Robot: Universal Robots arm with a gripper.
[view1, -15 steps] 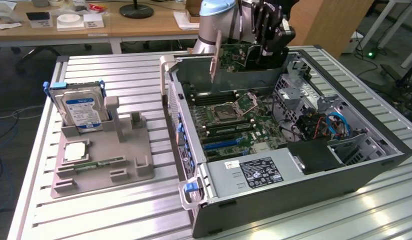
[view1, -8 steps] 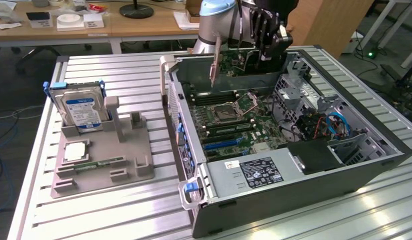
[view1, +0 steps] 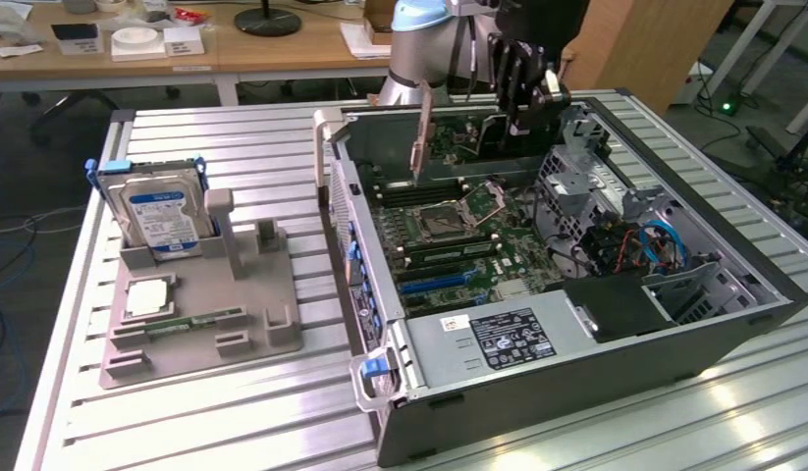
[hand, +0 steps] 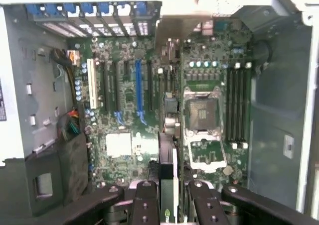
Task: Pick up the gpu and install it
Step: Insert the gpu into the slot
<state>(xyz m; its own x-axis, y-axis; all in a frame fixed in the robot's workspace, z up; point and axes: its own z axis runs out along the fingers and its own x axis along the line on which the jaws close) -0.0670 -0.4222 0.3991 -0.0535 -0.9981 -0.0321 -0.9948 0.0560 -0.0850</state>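
Observation:
The gpu [view1: 458, 140] hangs on edge over the open computer case [view1: 718, 324], near its far end, with my gripper [view1: 524, 110] shut on the card's upper part. In the wrist view I look straight down the card: the gpu [hand: 168, 160] appears as a thin dark edge between my two black fingers [hand: 144, 205], and its metal bracket [hand: 174, 31] reaches toward the rear slot openings. Below it lies the green motherboard [hand: 124, 100]. The card hovers between the blue expansion slot [hand: 138, 85] and the CPU socket [hand: 202, 113], apart from the board.
A grey holder [view1: 200, 294] stands on the slatted table at the exterior view's left. It carries an upright hard drive [view1: 161, 216], a RAM strip [view1: 194, 321] and a square chip [view1: 148, 294]. Drive cages and cables [view1: 653, 245] crowd the case's right side. A wooden desk [view1: 246, 49] stands behind.

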